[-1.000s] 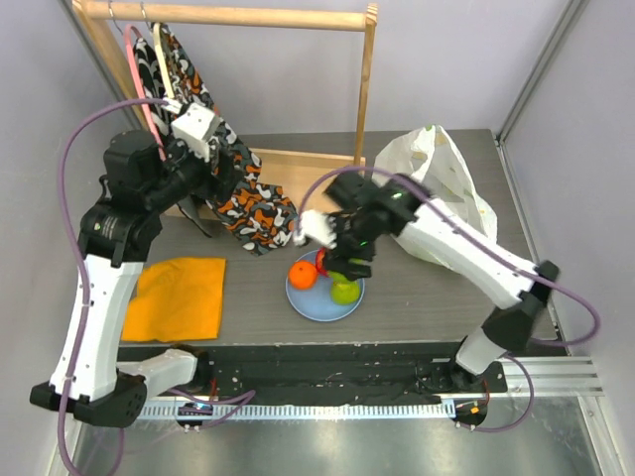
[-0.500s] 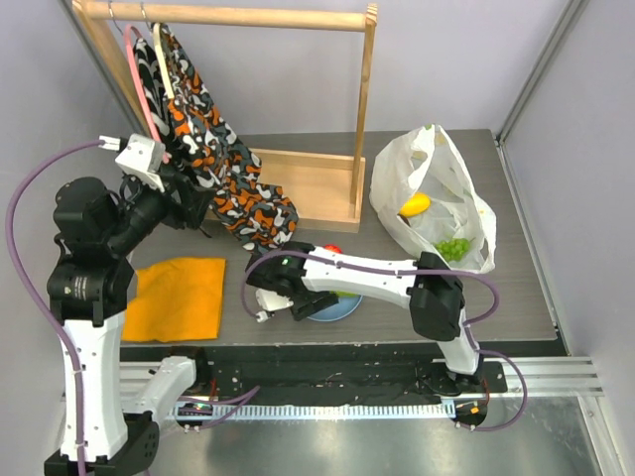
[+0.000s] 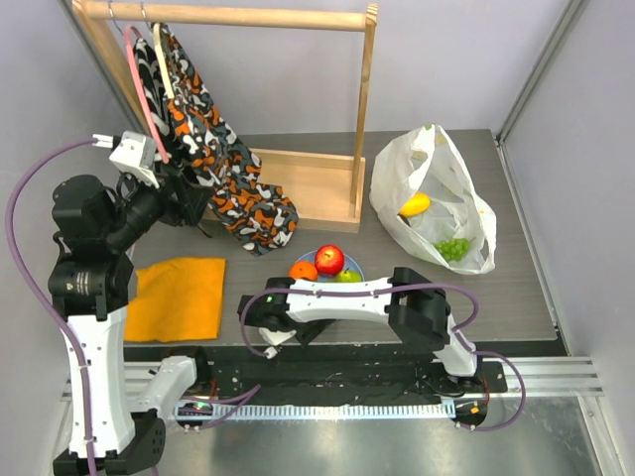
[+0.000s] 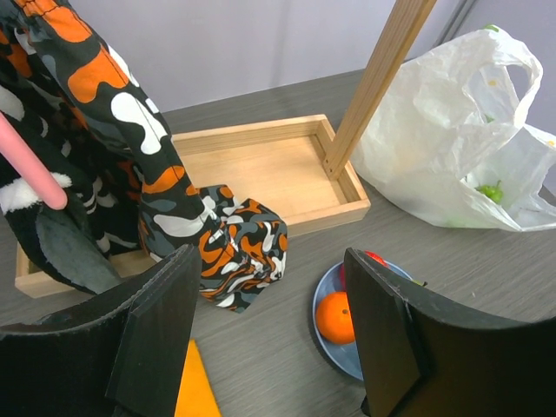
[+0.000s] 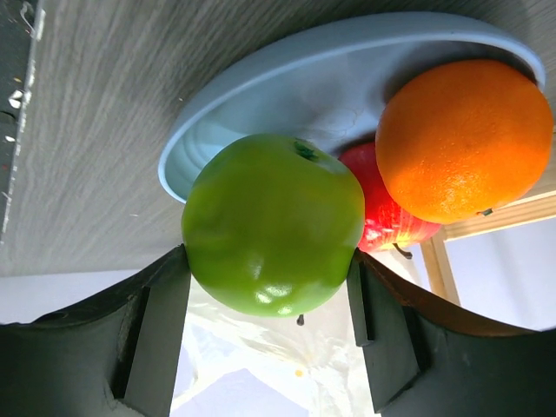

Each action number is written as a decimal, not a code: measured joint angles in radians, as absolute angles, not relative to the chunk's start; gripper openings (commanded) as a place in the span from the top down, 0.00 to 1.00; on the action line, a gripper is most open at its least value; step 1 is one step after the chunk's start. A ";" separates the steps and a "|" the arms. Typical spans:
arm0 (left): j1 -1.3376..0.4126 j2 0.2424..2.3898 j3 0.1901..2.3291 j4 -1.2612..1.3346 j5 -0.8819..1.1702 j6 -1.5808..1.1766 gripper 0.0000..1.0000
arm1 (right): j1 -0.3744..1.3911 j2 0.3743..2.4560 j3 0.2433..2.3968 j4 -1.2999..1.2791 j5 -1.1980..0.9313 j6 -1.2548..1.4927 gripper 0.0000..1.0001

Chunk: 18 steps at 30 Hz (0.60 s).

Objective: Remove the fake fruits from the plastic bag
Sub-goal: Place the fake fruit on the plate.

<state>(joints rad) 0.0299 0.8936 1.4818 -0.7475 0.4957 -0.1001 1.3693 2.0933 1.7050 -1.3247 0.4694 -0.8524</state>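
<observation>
The white plastic bag [image 3: 437, 164] lies at the back right with a yellow mango [image 3: 415, 205] and green grapes [image 3: 453, 248] inside. An orange [image 3: 304, 270], a red apple [image 3: 329, 260] and a green apple [image 3: 348, 276] are on the light-blue plate [image 3: 360, 268]. My right arm lies low along the plate's front. In the right wrist view my right gripper [image 5: 269, 261] has a finger against each side of the green apple [image 5: 274, 226], at the plate [image 5: 287, 87] rim. My left gripper [image 4: 274, 339] is open and empty, raised at the left.
A wooden clothes rack with a tray base [image 3: 308, 183] stands at the back. A patterned garment [image 3: 213, 169] hangs from it down to the table. A folded orange cloth [image 3: 179, 296] lies front left. The table's near edge runs just below the right arm.
My right arm dropped from above the plate to low along its front, uncovering the red apple. My left arm drew back to the left and has held still since.
</observation>
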 measured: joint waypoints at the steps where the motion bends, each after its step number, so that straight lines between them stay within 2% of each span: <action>1: 0.034 0.894 1.481 -0.744 0.500 -0.104 0.29 | 1.371 2.095 1.705 -1.325 0.475 -0.860 0.25; 3: 0.040 0.894 1.478 -0.737 0.506 -0.110 0.29 | 1.373 2.100 1.705 -1.324 0.489 -0.871 0.17; 4: 0.043 0.894 1.477 -0.734 0.509 -0.117 0.29 | 1.375 2.105 1.705 -1.324 0.494 -0.877 0.01; 18: 0.060 0.896 1.462 -0.703 0.540 -0.152 0.29 | 1.389 2.119 1.732 -1.329 0.525 -0.941 0.00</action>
